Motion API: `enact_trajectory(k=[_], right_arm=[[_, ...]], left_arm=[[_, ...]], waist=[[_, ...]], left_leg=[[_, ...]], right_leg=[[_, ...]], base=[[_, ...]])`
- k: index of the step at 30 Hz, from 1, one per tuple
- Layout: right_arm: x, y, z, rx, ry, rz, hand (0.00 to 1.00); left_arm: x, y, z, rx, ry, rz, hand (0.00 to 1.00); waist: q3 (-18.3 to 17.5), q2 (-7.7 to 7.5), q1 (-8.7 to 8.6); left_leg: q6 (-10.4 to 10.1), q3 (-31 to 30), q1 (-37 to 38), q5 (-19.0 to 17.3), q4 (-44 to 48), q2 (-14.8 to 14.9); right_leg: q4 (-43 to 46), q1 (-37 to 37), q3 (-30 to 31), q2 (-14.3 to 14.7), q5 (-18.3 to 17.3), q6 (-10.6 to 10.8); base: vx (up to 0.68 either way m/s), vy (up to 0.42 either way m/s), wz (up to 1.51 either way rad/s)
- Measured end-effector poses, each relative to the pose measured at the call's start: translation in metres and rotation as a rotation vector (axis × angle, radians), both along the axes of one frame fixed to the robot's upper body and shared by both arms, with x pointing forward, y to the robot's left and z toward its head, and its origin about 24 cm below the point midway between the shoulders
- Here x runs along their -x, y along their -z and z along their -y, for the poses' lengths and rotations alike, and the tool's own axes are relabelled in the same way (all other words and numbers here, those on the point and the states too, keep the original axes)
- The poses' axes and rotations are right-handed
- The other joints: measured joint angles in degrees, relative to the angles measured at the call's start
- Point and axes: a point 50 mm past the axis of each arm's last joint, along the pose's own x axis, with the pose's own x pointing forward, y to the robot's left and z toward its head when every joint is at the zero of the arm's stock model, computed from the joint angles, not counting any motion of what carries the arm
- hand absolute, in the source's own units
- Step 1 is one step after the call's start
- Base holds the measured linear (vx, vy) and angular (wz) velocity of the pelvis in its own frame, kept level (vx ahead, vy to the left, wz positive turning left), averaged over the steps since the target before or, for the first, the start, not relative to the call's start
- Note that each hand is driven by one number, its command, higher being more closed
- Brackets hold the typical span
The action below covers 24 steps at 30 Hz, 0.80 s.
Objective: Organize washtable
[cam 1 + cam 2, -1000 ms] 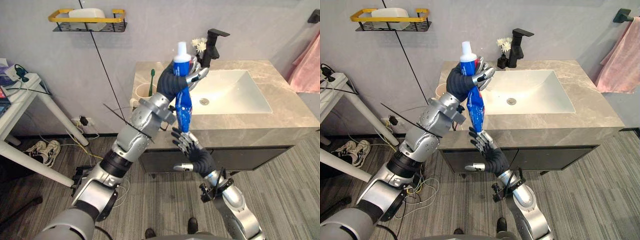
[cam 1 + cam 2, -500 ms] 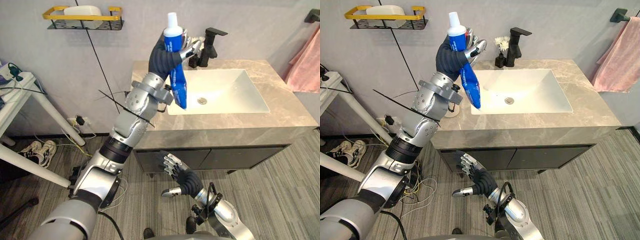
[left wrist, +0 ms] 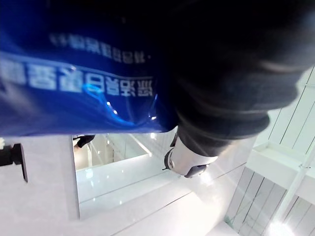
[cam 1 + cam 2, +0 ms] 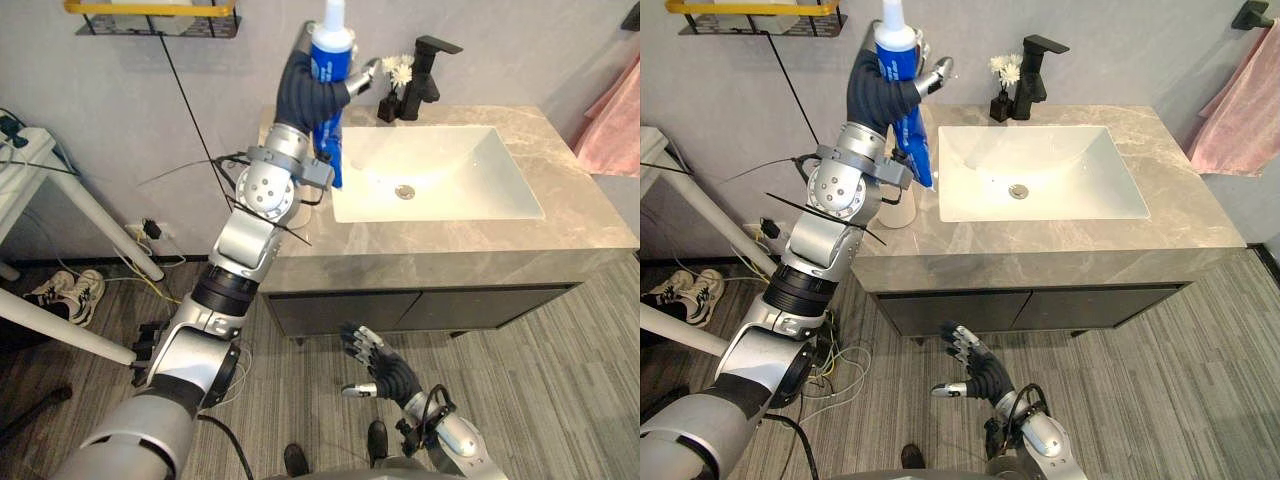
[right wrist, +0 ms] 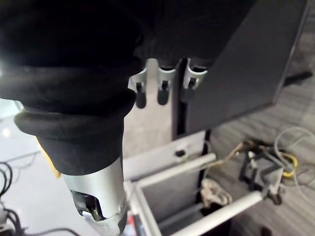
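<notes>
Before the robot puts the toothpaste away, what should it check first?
1. Grip: the left hand is curled round the toothpaste tube. Ok.
2. Lid: the white cap is on the tube. Ok.
3. Other hand: the right hand hangs open, low in front of the cabinet, out of the way. Ok.
4. Landing spot: the cup on the counter is mostly hidden, so room inside: cannot tell.
5. Neighbours: the faucet and flowers stand apart from the tube. Ok.

The right hand [image 5: 74, 69] hangs with fingers [image 5: 163, 91] relaxed and empty before a dark cabinet front [image 5: 236, 64]; a white table frame [image 5: 197, 164] stands on the floor [image 5: 298, 123].
</notes>
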Motion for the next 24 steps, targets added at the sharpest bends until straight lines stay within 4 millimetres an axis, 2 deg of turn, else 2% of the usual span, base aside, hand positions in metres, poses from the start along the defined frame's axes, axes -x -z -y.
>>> enact_trajectory(k=[8, 15, 24], right_arm=[[0.004, 0.008, 0.006, -0.007, 0.046, -0.04, 0.0], [0.005, 0.009, 0.005, -0.027, 0.028, -0.045, 0.0], [0.007, 0.014, 0.007, -0.027, 0.032, -0.07, 0.0]], left_arm=[[0.007, -0.04, -0.016, 0.034, -0.11, 0.152, 1.0], [0.008, -0.043, -0.019, 0.03, -0.155, 0.173, 1.0], [0.009, -0.064, -0.025, 0.026, -0.2, 0.23, 1.0]], waist=[[2.6, -0.6, -0.1], [4.4, -1.04, -0.14], [5.7, -3.29, -0.23]], left_leg=[[0.0, 0.9, -0.6, -0.1, 0.0, 0.0], [-0.1, 1.1, -0.8, -0.3, 0.0, 0.1], [0.0, 1.4, -1.9, -0.3, 0.0, -0.1]], right_leg=[[0.0, -0.9, 0.8, 0.1, 0.1, 0.0], [0.0, -1.4, 1.2, -0.2, 0.1, 0.0], [0.0, -2.9, 1.7, -0.4, 0.9, -0.7]], base=[[0.0, -0.019, -0.05], [0.0, -0.009, -0.02], [0.0, -0.009, -0.03]])
